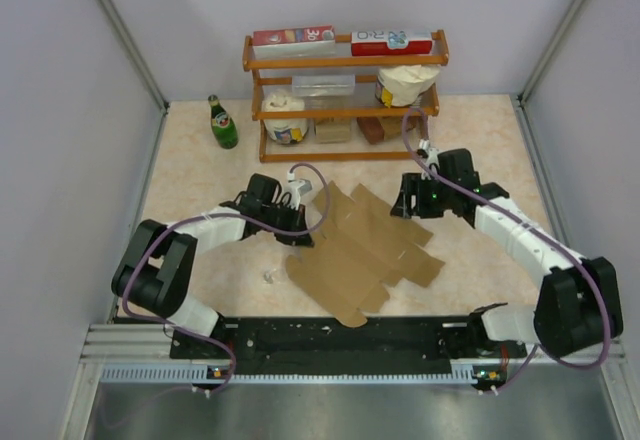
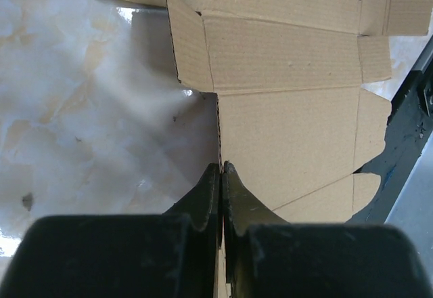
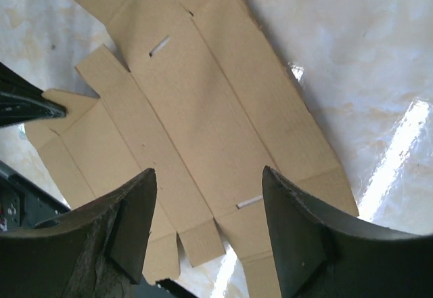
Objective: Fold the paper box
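Observation:
The paper box (image 1: 360, 250) is a flat kraft-brown die-cut sheet with flaps and slots, lying on the marble-patterned table between the two arms. My left gripper (image 1: 308, 218) is at the sheet's left edge. In the left wrist view its fingertips (image 2: 221, 167) are pressed together on that edge of the cardboard (image 2: 291, 129), with a sliver of board between them. My right gripper (image 1: 412, 208) hovers over the sheet's far right part. In the right wrist view it (image 3: 208, 176) stands open above the cardboard (image 3: 203, 108), with nothing between its fingers (image 3: 135, 223).
A wooden shelf (image 1: 345, 95) with red-and-white cartons, tubs and blocks stands at the back. A green bottle (image 1: 222, 123) is to its left. The black mounting rail (image 1: 340, 335) runs along the near edge. Grey walls close in both sides.

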Available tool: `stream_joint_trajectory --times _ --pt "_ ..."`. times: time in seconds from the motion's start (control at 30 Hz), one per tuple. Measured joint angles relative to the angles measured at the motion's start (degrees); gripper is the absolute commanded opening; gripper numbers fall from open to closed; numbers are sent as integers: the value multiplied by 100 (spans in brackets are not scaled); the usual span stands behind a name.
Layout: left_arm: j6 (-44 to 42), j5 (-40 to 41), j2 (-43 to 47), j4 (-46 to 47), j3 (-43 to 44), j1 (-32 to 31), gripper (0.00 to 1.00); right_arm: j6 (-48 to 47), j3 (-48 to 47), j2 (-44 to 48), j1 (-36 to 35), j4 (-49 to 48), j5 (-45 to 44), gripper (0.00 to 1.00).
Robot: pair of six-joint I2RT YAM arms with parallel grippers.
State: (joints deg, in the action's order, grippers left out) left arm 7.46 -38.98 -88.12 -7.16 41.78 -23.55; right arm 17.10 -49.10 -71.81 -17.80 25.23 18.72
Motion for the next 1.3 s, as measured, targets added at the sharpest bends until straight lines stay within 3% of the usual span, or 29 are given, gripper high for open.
stream_joint_trajectory --times 0.4,0.67,1.3 --pt "229 433 -94 -111 -66 -2 4 -470 -911 -1757 125 -87 131 65" --pt "361 535 -232 -103 -20 -2 5 -662 -1106 -2288 330 -129 162 65" --pt "446 538 -334 -109 63 -7 4 -758 -1325 -3222 562 -299 1399 64"
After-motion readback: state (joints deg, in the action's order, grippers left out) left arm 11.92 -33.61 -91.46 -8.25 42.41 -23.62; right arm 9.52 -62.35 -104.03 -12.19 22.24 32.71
